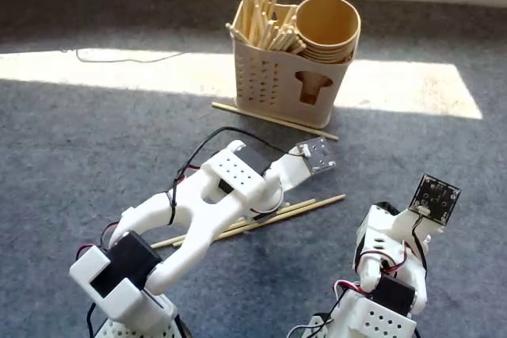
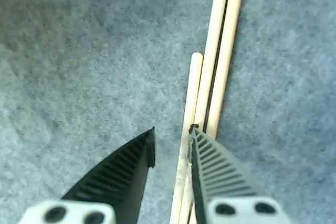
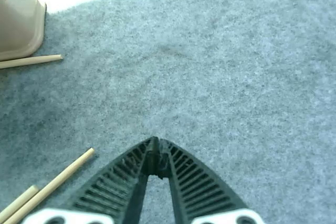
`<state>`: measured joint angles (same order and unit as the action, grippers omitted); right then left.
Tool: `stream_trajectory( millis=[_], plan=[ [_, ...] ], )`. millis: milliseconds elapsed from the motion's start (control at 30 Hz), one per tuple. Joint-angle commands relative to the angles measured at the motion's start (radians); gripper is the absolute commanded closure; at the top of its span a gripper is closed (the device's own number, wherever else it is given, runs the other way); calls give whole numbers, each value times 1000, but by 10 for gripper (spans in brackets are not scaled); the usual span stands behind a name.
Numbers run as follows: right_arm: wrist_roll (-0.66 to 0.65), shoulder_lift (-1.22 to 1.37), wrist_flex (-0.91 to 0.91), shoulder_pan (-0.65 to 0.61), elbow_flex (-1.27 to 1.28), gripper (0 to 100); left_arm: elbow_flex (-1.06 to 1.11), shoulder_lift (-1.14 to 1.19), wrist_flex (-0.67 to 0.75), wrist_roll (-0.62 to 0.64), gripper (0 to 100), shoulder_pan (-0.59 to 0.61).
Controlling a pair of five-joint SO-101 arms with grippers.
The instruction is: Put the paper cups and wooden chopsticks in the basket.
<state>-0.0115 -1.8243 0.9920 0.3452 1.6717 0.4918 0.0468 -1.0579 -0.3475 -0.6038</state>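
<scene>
Left gripper narrowly parted beside three loose chopsticks on carpet (one finger overlaps them). Right gripper closed, empty. Basket holds cups.

Grey carpet-like cloth on the desk — rough, matt, pale wooden chopsticks smooth and unvarnished, beige plastic basket with dull perforated walls, brown matt paper cups, white plastic arm, jaws black ribbed plastic — slightly glossy
</scene>
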Motion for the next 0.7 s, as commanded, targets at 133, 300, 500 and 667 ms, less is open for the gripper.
stream_trajectory(
  millis=[133,300,500,667],
  plan=[
    [-5,-12,4,12,110,990,-30,-2,26,-2,887,-21],
    [-5,-12,4,12,110,990,-54,71,55,-2,887,-13],
    [-5,-12,4,12,110,990,-208,220,-34,-2,891,-13],
    [-5,-12,4,12,110,990,-255,260,-61,0,894,4]
  ],
)
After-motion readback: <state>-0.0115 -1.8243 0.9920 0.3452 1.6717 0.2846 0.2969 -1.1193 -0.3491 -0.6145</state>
